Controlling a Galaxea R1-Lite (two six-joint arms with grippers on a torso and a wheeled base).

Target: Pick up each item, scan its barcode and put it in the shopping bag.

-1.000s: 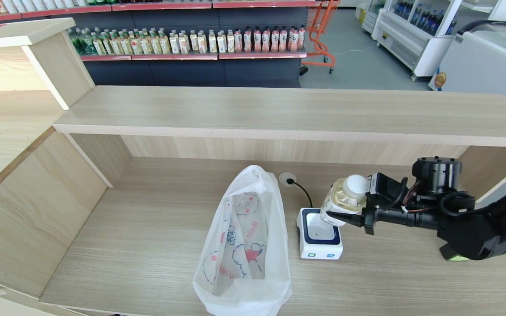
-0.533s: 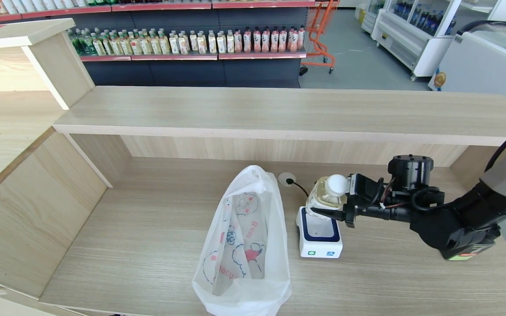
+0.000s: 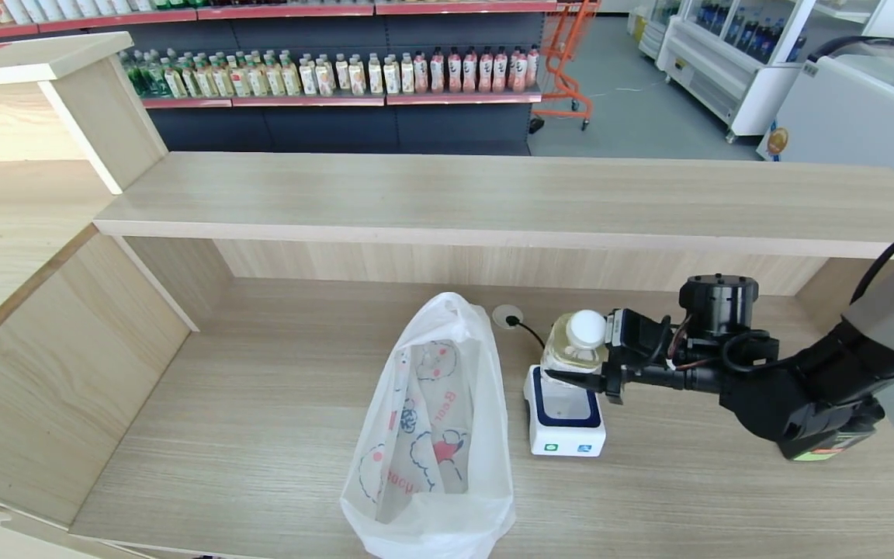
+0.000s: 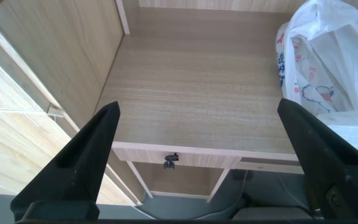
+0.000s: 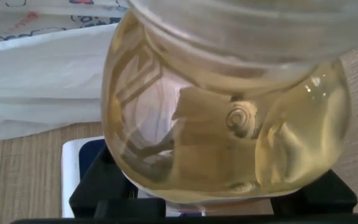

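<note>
Bottle of pale yellow drink (image 3: 573, 349), white-capped, was clamped in the right gripper (image 3: 570, 371), whose black fingers closed on its lower body from the side, cap uppermost. I recorded it held directly over the rear part of the white and blue barcode scanner (image 3: 563, 423). I could not tell whether its base touched the scanner. In the right wrist view the bottle (image 5: 229, 106) sat close before the lens, with the scanner (image 5: 79, 174) beneath it and the shopping bag (image 5: 42, 81) beyond.

I noted the shopping bag (image 3: 493, 458), of white plastic, standing open on the wooden counter (image 3: 261, 404) just beside the scanner, on the robot's left of it. A cartoon print (image 3: 424, 411) showed on it.

I observed a black cable (image 3: 532, 335) running from behind the scanner to a round grommet (image 3: 507, 316) set in the counter top.

I found the left gripper (image 4: 201, 155) with its two fingers spread wide apart, hanging above the near edge of the counter (image 4: 191, 93), well apart from the bottle, with the bag (image 4: 334, 74) off to one side.
</note>
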